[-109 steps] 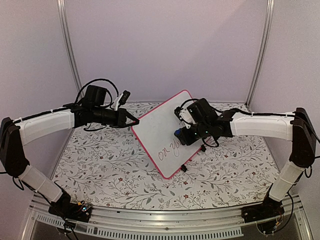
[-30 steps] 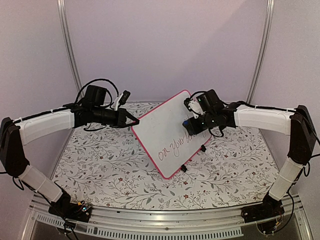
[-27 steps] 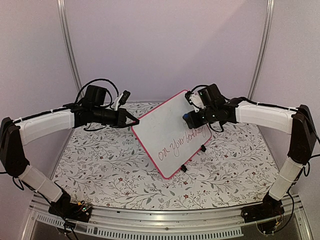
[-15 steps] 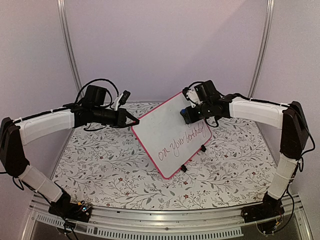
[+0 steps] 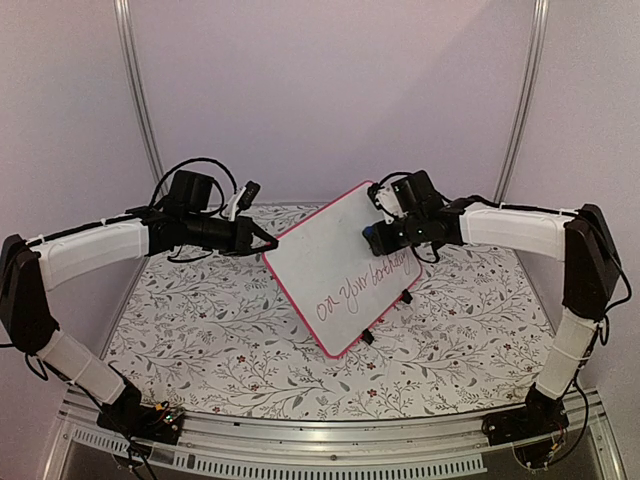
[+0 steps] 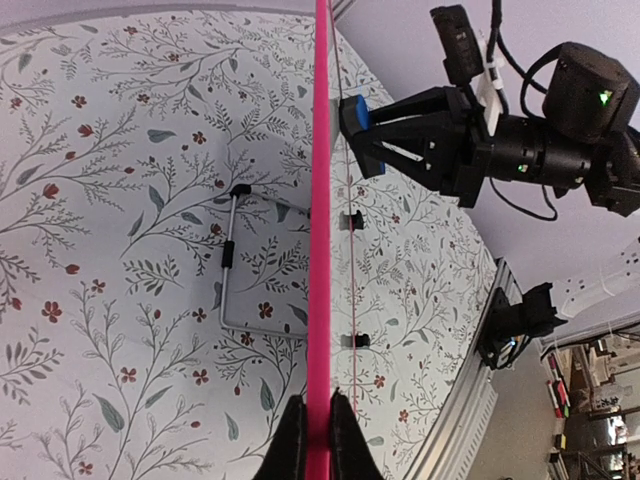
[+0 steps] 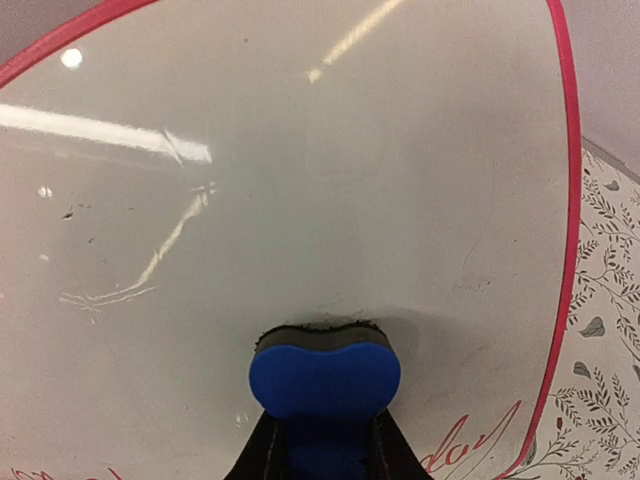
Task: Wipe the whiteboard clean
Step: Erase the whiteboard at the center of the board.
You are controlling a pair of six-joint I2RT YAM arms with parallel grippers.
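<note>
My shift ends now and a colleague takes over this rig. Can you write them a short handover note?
Left gripper: shut on the whiteboard at its pink frame, holding it up at a slant.
Right gripper: shut on the blue eraser, pressed to the board's upper half.
Done: the upper part looks bare.
Left: the handwritten line near the lower edge needs wiping.

Whiteboard [image 5: 330,275] between my grippers: left gripper [image 6: 318,425] on its left edge, right gripper [image 5: 378,236] with eraser [image 7: 323,378] against its face, above the writing [image 5: 365,285].
</note>
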